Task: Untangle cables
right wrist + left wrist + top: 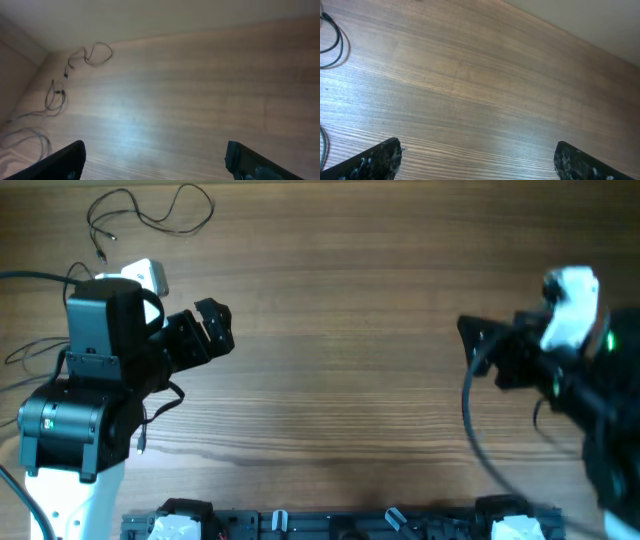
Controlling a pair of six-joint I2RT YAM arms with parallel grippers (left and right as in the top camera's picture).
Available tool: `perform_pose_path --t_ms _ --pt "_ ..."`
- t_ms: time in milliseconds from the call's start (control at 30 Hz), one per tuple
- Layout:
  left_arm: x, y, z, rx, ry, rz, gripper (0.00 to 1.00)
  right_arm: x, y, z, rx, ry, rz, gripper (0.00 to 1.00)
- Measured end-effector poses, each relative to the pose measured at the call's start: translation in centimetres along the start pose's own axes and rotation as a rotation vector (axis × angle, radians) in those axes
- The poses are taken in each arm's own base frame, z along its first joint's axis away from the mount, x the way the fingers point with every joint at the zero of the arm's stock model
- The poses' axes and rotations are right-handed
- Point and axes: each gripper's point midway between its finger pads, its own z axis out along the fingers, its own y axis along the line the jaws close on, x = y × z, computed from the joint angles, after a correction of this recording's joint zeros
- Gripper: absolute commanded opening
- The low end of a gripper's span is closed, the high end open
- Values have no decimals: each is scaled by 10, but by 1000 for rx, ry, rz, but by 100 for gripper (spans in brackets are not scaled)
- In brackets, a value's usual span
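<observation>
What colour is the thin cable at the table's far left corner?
The cable is black; clearest in the overhead view.

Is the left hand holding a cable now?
No, the left hand is open with only bare table showing inside it; a cable lies apart.

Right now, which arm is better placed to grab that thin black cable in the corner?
Left. The left fingers, open and empty, sit close to the thin black cable; the right fingers are far across the table.
</observation>
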Motion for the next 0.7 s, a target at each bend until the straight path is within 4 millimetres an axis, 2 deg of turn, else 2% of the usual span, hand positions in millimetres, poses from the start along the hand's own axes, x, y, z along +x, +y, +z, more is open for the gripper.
perform_pose_path --t_ms 33,100,133,233,433,600,700 --pt "0 0 0 -2 -1 0 100 15 -4 -7 12 -19 -11 100" --pt "0 0 0 -2 0 0 100 32 -9 -11 27 -38 -15 100" --pt "0 1 0 -3 1 0 100 47 -14 -8 38 -15 2 100" --pt "0 1 0 -3 1 0 100 65 -24 6 62 47 127 100" --pt "0 0 0 -3 1 0 100 74 -33 30 109 137 388 100" --pt "0 0 0 -3 0 0 100 91 -51 57 201 258 453 100" --pt "0 0 0 -3 0 0 100 92 -56 58 226 257 428 100"
